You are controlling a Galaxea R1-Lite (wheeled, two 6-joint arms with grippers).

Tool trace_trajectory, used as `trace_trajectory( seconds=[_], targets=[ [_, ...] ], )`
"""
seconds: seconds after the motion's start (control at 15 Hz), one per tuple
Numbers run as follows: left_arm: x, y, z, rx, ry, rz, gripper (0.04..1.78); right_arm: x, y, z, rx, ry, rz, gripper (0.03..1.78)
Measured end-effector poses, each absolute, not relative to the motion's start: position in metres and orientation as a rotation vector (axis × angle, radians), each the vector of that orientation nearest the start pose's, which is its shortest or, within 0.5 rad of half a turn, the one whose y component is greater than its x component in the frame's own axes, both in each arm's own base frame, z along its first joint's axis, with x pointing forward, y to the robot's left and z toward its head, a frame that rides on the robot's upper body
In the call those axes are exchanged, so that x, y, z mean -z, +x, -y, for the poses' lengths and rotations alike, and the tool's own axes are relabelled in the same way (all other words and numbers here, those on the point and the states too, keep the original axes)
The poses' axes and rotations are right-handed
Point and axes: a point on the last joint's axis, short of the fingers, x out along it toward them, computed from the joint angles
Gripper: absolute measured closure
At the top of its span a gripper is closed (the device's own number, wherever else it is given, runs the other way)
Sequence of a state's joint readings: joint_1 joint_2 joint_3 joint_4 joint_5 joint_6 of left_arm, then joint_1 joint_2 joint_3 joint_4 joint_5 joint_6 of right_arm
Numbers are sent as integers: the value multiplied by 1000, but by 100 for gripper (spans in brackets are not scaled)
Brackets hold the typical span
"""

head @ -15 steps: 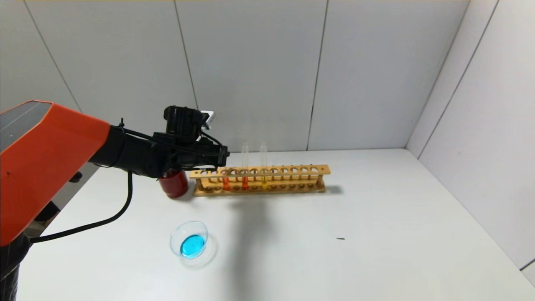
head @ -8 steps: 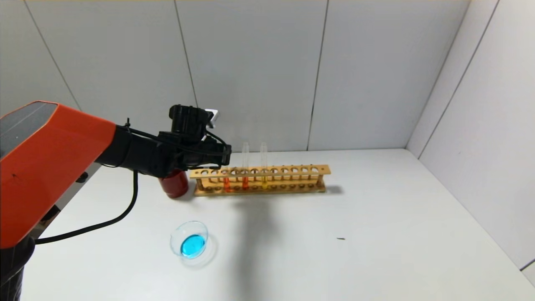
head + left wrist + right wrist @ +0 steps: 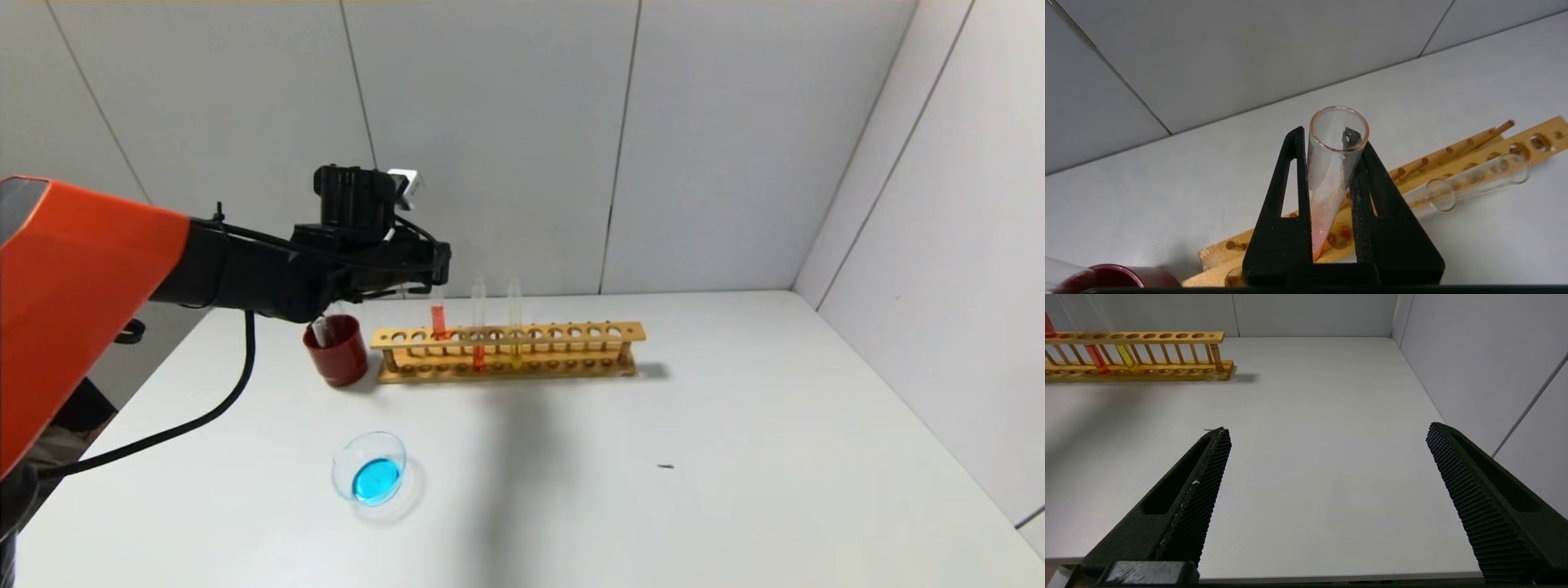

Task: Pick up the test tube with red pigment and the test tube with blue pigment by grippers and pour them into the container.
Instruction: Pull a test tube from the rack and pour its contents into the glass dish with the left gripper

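Note:
My left gripper [image 3: 437,273] is shut on the test tube with red pigment [image 3: 438,318]. It holds the tube upright, with its round bottom about level with the top rail of the wooden rack [image 3: 571,333]. In the left wrist view the tube [image 3: 1331,171] sits between the black fingers [image 3: 1290,192] of that gripper [image 3: 1333,139], with pale orange-red liquid at its bottom. The container [image 3: 397,445], a shallow glass dish holding blue liquid, sits on the table nearer me. No tube with blue liquid shows. My right gripper [image 3: 1327,430] is open and empty by the table's near edge.
The rack holds a deeper red tube [image 3: 478,353] and a yellow tube [image 3: 515,351]. A dark red cup [image 3: 339,355] with a clear tube [image 3: 320,331] leaning in it stands left of the rack. Grey walls stand behind and to the right.
My left gripper has risen, lifting the orange-red tube up out of its rack hole. The dark red cup is now uncovered. The dish and the rack have not moved.

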State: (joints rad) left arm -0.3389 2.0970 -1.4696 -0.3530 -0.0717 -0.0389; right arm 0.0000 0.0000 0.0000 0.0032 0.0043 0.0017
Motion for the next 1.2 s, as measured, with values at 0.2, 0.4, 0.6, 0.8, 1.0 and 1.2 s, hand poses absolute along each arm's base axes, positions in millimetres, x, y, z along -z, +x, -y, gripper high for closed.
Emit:
trace_trajectory(
  seconds=[0.2, 0.4, 0.6, 0.8, 1.0, 1.2],
  targets=[
    [-212, 400, 142, 402, -6, -236, 150, -75, -23, 0, -4, 2, -3, 6],
    [-237, 385, 135, 403, 4, -183, 150, -75, -23, 0, -4, 1, -3, 6],
    [-253, 356, 124, 404, 58, -159, 150, -75, -23, 0, -4, 1, -3, 6],
    [-241, 315, 101, 413, 189, -212, 150, -75, -23, 0, -4, 2, -3, 6],
    [-214, 276, 75, 417, 350, -275, 150, -75, -23, 0, -4, 2, -3, 6],
    [-188, 247, 58, 424, 539, -284, 150, -75, -23, 0, -4, 2, -3, 6]
  ],
)
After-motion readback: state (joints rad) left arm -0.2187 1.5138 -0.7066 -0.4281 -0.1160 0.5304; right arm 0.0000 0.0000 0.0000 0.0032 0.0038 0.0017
